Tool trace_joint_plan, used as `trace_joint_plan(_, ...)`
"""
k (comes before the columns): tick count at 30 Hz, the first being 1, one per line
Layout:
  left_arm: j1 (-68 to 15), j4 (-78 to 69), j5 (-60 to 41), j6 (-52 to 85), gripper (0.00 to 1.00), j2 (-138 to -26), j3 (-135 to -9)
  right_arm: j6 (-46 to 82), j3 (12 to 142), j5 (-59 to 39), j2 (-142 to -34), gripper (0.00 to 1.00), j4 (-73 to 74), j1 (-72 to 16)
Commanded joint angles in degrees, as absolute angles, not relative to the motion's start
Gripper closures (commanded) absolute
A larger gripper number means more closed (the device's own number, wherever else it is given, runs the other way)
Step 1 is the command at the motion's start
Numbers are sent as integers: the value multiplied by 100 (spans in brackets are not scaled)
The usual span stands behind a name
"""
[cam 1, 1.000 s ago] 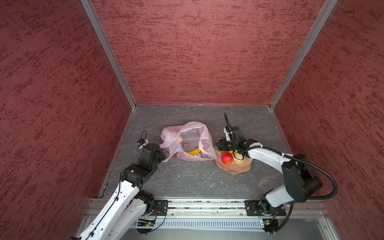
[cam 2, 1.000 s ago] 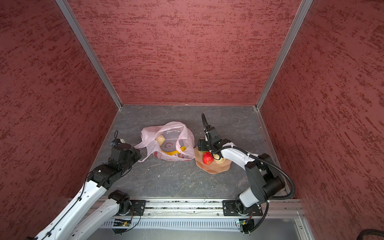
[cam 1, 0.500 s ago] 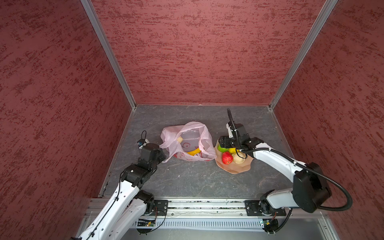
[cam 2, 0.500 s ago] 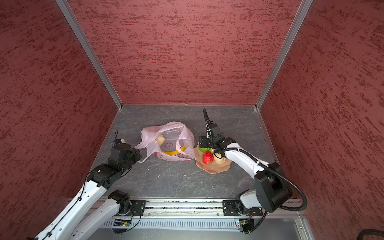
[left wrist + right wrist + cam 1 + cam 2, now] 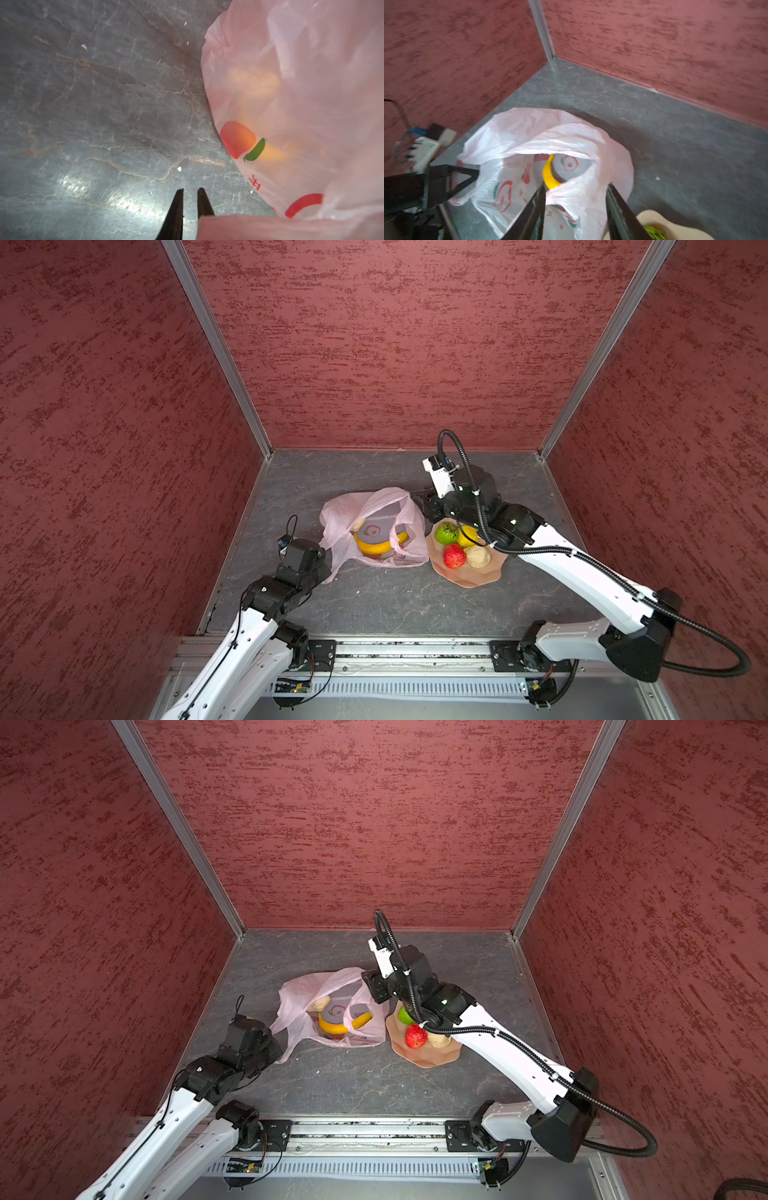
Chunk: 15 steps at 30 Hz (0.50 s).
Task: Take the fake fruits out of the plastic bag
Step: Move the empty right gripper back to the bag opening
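In both top views the bag (image 5: pixel 338 516) lies mid-desk (image 5: pixel 374 605), mouth open. The banana (image 5: pixel 376 546) and a beige lump (image 5: pixel 359 525) sit inside it. Just beside the bag on the right is the bowl (image 5: pixel 469 576), holding a green fruit (image 5: pixel 447 533), a yellow fruit (image 5: pixel 468 534), a red fruit (image 5: pixel 454 556) and a beige fruit (image 5: pixel 478 556). In a top view the right arm hides the yellow fruit, while the green fruit (image 5: pixel 405 1016) and red fruit (image 5: pixel 415 1036) show. A strip of the bag runs down to the left gripper (image 5: pixel 324 568), which sits low at the bag's near left corner. The right gripper (image 5: pixel 422 506) hangs at the bag's far right edge, above the gap between bag and bowl.

In the left wrist view the left gripper (image 5: pixel 190 189) is nearly clenched, with a thin slit of desk showing between its tips. A fold of bag (image 5: pixel 291 104) lies across the base of one finger, so it appears to pinch the plastic further back. A yellow-orange blur shows through the film.

In the right wrist view the right gripper (image 5: pixel 576 185) is released, its fingers wide apart and gripping nothing. Between them lies the bag's near rim. The banana (image 5: pixel 549 174) lies in the open mouth. The left gripper's tip (image 5: pixel 467 176) touches the bag's edge. The bowl (image 5: pixel 675 224) rim and the blurred green fruit (image 5: pixel 654 231) sit beside one finger.
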State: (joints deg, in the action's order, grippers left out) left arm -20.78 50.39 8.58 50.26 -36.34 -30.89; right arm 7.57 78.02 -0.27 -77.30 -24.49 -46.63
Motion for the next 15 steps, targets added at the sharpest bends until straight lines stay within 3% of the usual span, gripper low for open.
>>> trace_joint_plan(1, -2169, 5305, 835, 5329, 85, -3670, -2903, 341, 8169, -428, -8225, 55, -2702, -5045)
trace_joint_plan(7, -2529, 5292, 1140, 5762, 86, -3796, -2606, 271, 8255, -684, -9071, 61, -2609, -5641)
trace_joint_plan(15, -2701, 5245, 1283, 5877, 86, -3837, -2507, 141, 8067, -747, -9648, 66, -2608, -5746)
